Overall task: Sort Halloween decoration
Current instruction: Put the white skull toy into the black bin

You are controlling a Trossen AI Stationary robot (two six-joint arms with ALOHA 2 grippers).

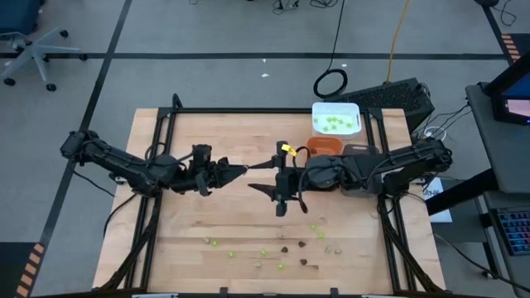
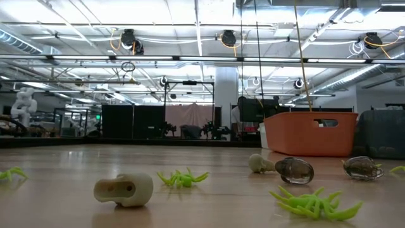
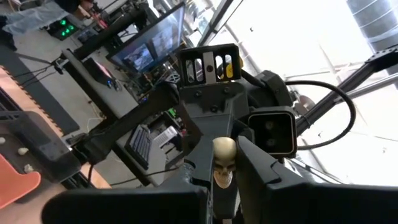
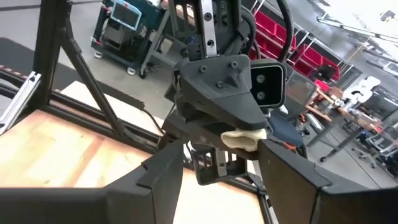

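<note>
- Handing over looks like the step: a tiny pale beige-grey plastic skull sits clenched in the left gripper, above table centre, facing the spread-open right gripper just at its 3 o'clock.
- Next, I judge, the right fingers must close squarely on the skull before the left lets go.
- Loose lime-green spiders and other pieces litter the wooden table toward 6 o'clock; an orange tray and a white tray wait at 1 o'clock.
- Beyond: a lab with ceiling lights.
</note>
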